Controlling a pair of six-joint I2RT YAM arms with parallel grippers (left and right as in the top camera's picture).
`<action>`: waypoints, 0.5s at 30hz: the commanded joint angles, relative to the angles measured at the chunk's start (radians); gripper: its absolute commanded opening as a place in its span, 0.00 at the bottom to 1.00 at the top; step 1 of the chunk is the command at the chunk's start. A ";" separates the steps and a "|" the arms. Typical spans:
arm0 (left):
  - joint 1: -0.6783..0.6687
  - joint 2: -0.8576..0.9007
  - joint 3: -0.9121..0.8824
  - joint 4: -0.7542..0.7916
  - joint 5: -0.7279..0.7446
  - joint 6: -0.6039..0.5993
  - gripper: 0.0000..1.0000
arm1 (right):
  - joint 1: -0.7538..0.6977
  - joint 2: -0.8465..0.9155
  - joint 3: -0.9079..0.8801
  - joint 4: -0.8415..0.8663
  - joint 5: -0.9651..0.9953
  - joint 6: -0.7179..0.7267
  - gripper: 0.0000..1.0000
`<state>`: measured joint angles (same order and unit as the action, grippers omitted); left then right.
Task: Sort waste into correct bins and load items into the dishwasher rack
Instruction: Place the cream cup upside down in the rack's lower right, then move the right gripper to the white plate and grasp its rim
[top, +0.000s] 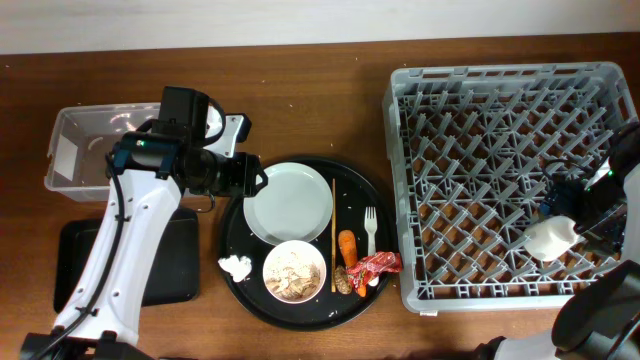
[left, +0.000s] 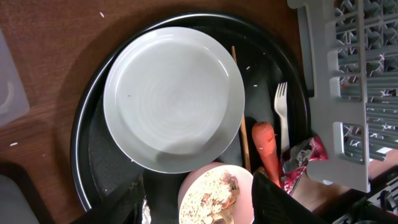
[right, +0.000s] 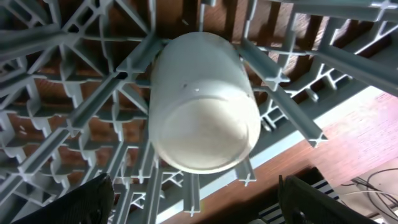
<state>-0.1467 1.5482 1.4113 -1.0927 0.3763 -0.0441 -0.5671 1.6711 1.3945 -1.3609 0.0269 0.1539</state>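
My left gripper (left: 199, 210) hangs open over the round tray, empty; below it lie the pale plate (left: 174, 99) and the white bowl (left: 214, 196) of rice scraps. To their right are the chopstick (left: 239, 112), fork (left: 283, 115), carrot piece (left: 266, 152) and red wrapper (left: 301, 158). A tissue wad (top: 236, 266) sits left of the bowl. The cream cup (right: 202, 99) lies on its side in the grey dishwasher rack (top: 480, 130). My right gripper (right: 199, 205) stands open just behind the cup, not touching it.
The round black tray (top: 235, 290) sits mid-table. The clear tub (top: 80, 150) is at the far left, with the flat black tray (top: 165, 270) in front of it, partly under my left arm. The rack's left wall (left: 323, 93) rises close beside the fork.
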 joint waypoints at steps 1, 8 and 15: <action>-0.004 -0.002 0.010 -0.001 -0.006 0.023 0.55 | -0.003 0.003 -0.007 -0.001 -0.040 0.001 0.88; -0.004 -0.002 0.010 -0.005 -0.006 0.023 0.56 | 0.011 -0.032 0.000 -0.003 -0.167 -0.045 0.87; -0.004 -0.002 0.010 -0.035 -0.009 0.023 0.60 | 0.120 -0.182 0.064 -0.023 -0.332 -0.170 0.87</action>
<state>-0.1467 1.5482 1.4113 -1.1172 0.3759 -0.0441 -0.5079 1.5864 1.4113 -1.3792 -0.1684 0.0818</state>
